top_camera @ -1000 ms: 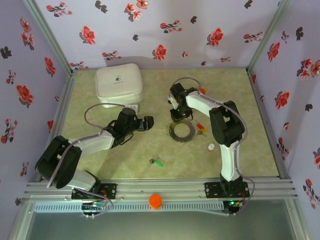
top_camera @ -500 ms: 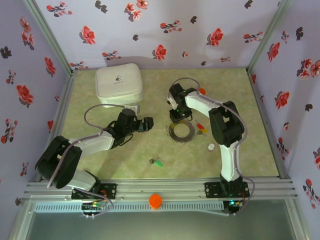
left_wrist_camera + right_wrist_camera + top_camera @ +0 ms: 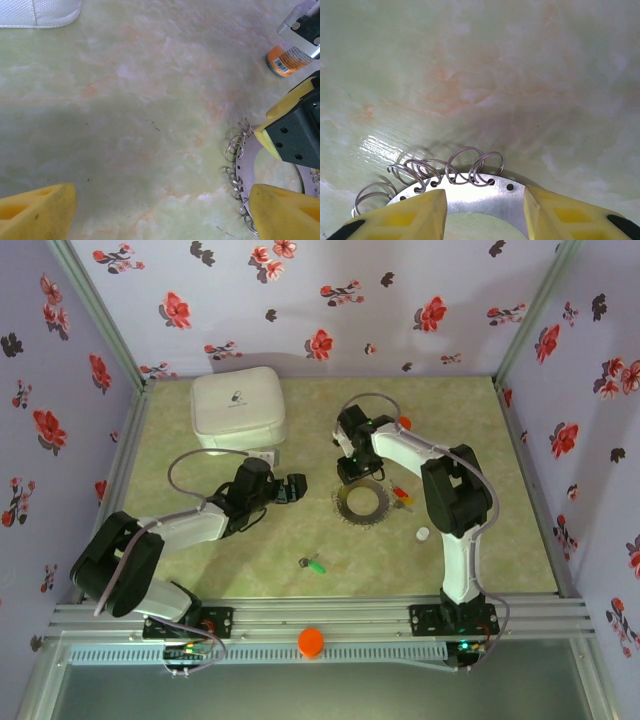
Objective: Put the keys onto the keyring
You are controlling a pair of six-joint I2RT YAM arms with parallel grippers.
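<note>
The pale green marbled table (image 3: 200, 560) carries a white square case (image 3: 238, 408) at its far left and an orange-capped bottle (image 3: 286, 59) toward the back. The flat metal keyring (image 3: 362, 503), fringed with small wire loops, lies mid-table. Red and yellow keys (image 3: 402, 496) sit just beside it, a white round cap (image 3: 423, 534) is nearer, and a green key (image 3: 315, 565) is toward the near edge.

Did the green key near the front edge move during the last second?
No. The green key lies at the same place as before, straight behind the orange cap on the front rail.

right hand (image 3: 357, 476) | shifted slightly left at keyring (image 3: 480, 195) far rim; opened a little
</note>
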